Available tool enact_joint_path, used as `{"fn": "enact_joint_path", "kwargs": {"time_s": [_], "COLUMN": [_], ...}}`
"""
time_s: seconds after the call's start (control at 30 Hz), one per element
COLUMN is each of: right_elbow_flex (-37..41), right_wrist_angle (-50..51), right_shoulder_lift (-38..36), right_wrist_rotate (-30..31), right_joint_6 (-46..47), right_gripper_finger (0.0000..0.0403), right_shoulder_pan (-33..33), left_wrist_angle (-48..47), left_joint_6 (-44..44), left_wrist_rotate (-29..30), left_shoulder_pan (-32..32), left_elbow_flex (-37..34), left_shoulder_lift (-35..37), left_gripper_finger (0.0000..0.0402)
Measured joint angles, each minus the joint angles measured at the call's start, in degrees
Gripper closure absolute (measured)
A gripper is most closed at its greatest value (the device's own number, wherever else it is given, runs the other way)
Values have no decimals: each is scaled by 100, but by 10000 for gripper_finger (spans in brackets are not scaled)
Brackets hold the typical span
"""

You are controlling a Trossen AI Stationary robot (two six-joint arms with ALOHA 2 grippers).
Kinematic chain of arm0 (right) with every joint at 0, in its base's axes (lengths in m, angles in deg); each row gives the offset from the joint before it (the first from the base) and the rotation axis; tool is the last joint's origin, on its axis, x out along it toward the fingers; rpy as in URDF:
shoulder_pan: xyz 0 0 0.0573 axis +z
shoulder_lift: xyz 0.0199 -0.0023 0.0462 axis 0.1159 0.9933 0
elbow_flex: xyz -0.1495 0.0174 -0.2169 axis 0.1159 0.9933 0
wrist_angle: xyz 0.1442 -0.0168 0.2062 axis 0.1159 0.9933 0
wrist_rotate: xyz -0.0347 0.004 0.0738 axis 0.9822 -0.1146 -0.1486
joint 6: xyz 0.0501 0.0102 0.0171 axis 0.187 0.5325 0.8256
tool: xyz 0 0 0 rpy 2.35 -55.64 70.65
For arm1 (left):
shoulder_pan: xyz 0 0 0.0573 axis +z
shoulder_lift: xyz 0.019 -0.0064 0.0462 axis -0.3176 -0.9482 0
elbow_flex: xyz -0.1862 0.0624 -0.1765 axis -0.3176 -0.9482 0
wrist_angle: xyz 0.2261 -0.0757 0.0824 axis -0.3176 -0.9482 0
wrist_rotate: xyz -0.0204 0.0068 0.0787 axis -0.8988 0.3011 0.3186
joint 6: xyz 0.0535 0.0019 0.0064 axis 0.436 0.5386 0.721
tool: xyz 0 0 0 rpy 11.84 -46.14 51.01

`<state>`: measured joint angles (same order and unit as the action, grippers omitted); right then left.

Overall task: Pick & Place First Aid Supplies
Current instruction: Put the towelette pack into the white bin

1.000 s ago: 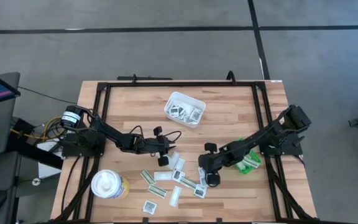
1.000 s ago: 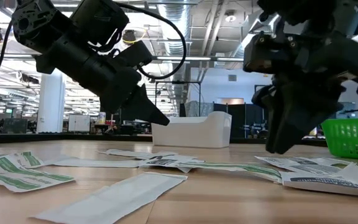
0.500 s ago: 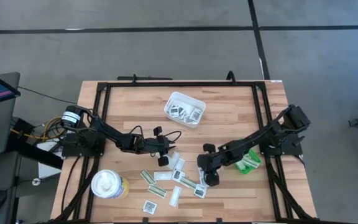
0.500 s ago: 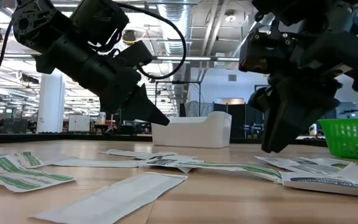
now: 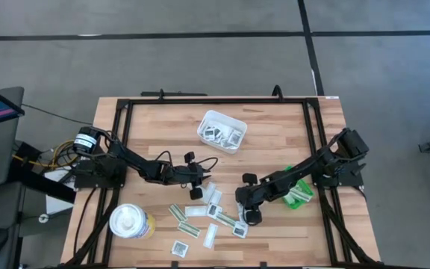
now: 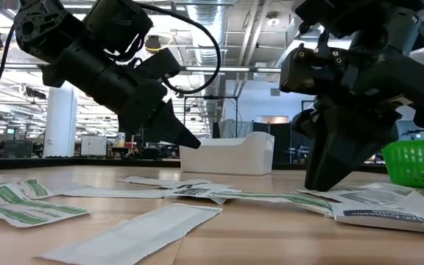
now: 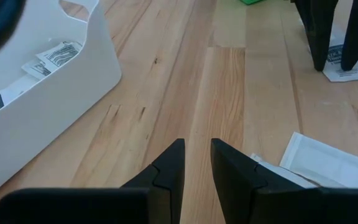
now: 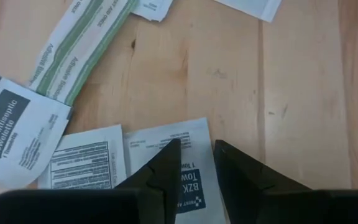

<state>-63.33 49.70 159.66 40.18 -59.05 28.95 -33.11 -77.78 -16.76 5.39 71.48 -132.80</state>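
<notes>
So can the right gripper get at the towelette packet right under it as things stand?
Probably yes. The right gripper hangs just over the towelette packet, fingers slightly parted, with nothing lying on the packet or between them.

**Print legible on the packets**

In the right wrist view, a square white packet (image 8: 14, 132) carried a dark panel that read "BZK Antiseptic towelette". A narrow white-and-olive strip (image 8: 79, 46) bore "Adhesive Bandage". The packet between the right gripper's (image 8: 196, 149) fingers showed "BZK", "Tow" and "1". Print elsewhere was too small to read.
</notes>
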Motion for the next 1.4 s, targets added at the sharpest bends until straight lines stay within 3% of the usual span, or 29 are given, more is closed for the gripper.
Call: {"fn": "enact_joint_path", "kwargs": {"time_s": [0.13,0.3,0.53,0.63,0.83,1.07,1.13,1.2,1.4], "right_elbow_flex": [4,10,-106,-169,-197,-208,-208,-216,-214], "right_wrist_angle": [-1,-11,-118,-118,-178,-945,-1264,-1365,-1302], "right_shoulder_lift": [-10,8,-140,-358,-1023,-1313,-1310,-1312,-1278], "right_wrist_rotate": [-34,-113,-200,41,1254,4499,4889,4657,2766], "right_joint_6": [-45,-108,-64,-69,-317,-1354,-1644,-1665,-1215], "right_gripper_finger": [333,394,391,400,401,399,400,400,382], "right_shoulder_pan": [-16,-27,-42,-129,-275,-827,-1166,-1557,-2514], "left_wrist_angle": [0,0,0,0,0,0,0,0,0], "left_joint_6": [0,0,0,0,0,0,0,0,2], "left_wrist_rotate": [1,0,-2,-1,0,1,0,1,1], "left_shoulder_pan": [0,0,0,0,-1,0,0,0,0], "left_elbow_flex": [0,0,0,0,0,0,0,0,0], "left_shoulder_lift": [-1,-2,1,-2,-1,1,0,1,0], "left_gripper_finger": [323,323,323,323,323,323,323,323,323]}}
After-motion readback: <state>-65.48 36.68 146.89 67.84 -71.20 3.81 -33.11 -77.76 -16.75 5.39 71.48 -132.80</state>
